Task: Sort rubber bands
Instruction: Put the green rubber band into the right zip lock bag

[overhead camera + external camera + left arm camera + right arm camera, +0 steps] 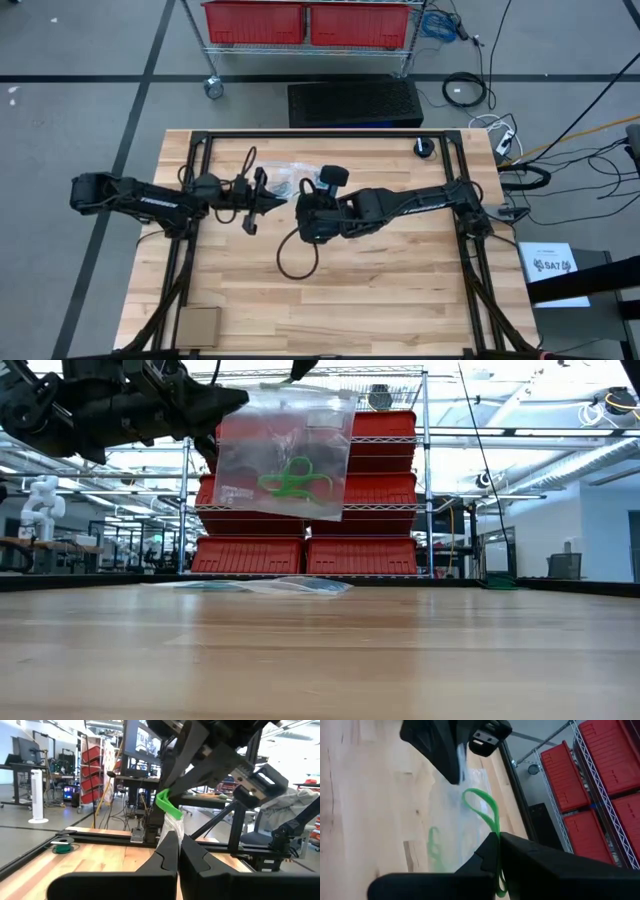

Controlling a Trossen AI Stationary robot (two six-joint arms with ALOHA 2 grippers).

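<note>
A: Closest to us, bare table [320, 660]; above it a clear bag [285, 452] hangs in the air, green bands [295, 480] inside it.

B: Who holds it?

A: Left gripper [178, 851], fingers pinched shut on the bag's upper edge. Right gripper [498, 851] is just beside it above mid-table, clamped on one green band [485, 812] (a loop sticking out past the fingers).

B: Other bags?

A: More clear plastic [250, 585] lies flat near the table's far edge. I cannot tell from here what is in it.

B: Risks?

A: My guess: the band is stretchy, so it may snap out of the right pinch. The bag mouth looks narrow, so the loop could catch on its edge and tug the film free of the left fingers. Then bag and bands drop.
</note>
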